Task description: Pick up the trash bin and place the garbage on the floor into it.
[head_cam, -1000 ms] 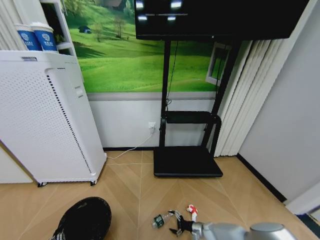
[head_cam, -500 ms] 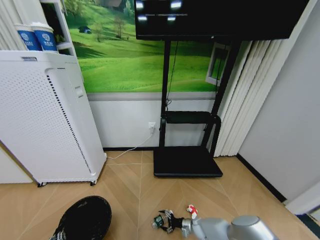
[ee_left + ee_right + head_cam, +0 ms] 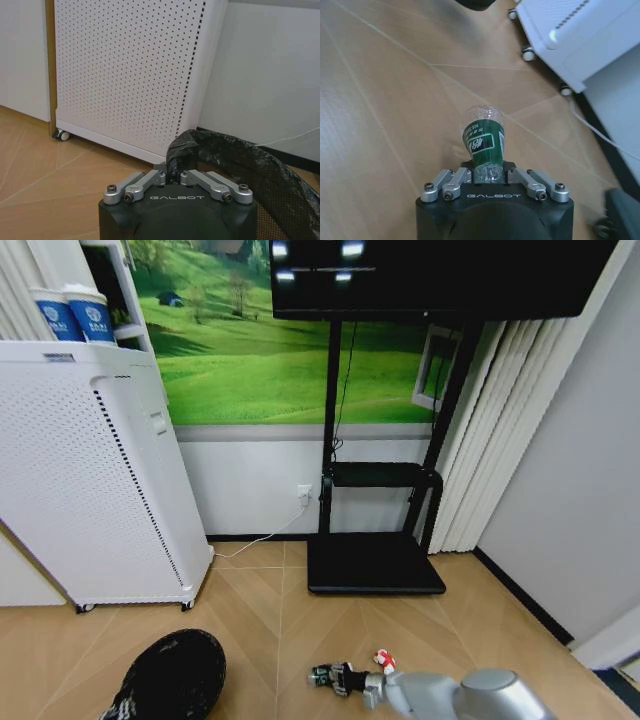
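Observation:
The trash bin point(image 3: 170, 676), black with mesh walls and a black liner, stands at the lower left of the head view. My left gripper point(image 3: 172, 176) is shut on the trash bin's rim point(image 3: 200, 145). A small clear bottle with a green label point(image 3: 322, 676) lies on the parquet floor point(image 3: 270, 610), and my right gripper point(image 3: 342, 679) is closing on it. In the right wrist view the bottle point(image 3: 484, 139) sticks out from between the fingers of the right gripper point(image 3: 487, 175), just above the floor. A red-and-white wrapper bit point(image 3: 383, 658) lies beside the right arm.
A tall white perforated cabinet point(image 3: 90, 470) on casters stands behind the bin. A black TV stand with a flat base point(image 3: 375, 565) sits against the back wall. A white cable point(image 3: 250, 543) runs along the floor. Curtains point(image 3: 490, 440) and a wall close off the right.
My right gripper has moved left onto the bottle and gone from open to closing on it. The bin and left gripper have hardly moved.

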Motion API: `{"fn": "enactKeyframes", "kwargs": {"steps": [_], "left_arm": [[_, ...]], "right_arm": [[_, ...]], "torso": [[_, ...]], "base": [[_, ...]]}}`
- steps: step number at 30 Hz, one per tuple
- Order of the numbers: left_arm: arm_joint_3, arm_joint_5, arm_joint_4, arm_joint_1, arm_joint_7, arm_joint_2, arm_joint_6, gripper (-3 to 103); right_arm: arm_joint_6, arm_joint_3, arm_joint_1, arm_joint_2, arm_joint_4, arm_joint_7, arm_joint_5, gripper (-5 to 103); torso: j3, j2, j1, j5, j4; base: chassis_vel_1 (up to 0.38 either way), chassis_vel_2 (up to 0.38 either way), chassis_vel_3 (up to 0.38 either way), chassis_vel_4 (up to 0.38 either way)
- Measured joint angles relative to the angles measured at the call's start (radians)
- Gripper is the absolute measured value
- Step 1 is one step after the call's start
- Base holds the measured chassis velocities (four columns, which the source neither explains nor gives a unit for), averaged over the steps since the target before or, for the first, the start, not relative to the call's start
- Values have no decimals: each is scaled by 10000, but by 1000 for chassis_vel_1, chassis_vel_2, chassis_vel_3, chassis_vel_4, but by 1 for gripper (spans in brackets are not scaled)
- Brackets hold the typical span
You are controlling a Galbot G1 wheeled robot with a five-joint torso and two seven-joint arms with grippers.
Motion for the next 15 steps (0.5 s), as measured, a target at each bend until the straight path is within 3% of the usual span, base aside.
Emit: {"fn": "enactKeyframes", "kwargs": {"steps": [5,7,8,11,14,15], "left_arm": [[-61,-457,50,-396,-257,734,262,7],[132,-1027,215,-1026,-395,1809,573,7],[132,-1027,215,-1026,-395,1809,573,7],[1032,-1929,705,-2391,-219,3491,856,7],[1626,-2258,988,-3175,-159,4052,909,7],[2402,-2668,1400,-4262,-134,4602,985,7]], "right_arm": [[13,543,403,-809,999,131,-146,24],[-78,1183,856,-1490,2324,215,-15,24],[-78,1183,856,-1490,2324,215,-15,24],[-152,1893,1234,-2034,3601,298,-65,24],[-217,2105,1292,-2215,4116,365,-70,24],[-272,2454,1252,-2409,4611,408,-103,24]], "torso": [[1,0,0,-1,-2],[1,-1,1,-2,-2],[1,-1,1,-2,-2],[1,0,1,-2,4],[2,-1,1,-6,0],[2,-1,2,-2,-2]], "base": [[0,0,0,0],[0,0,0,0],[0,0,0,0],[0,0,0,0],[0,0,0,0],[0,0,0,0]]}}
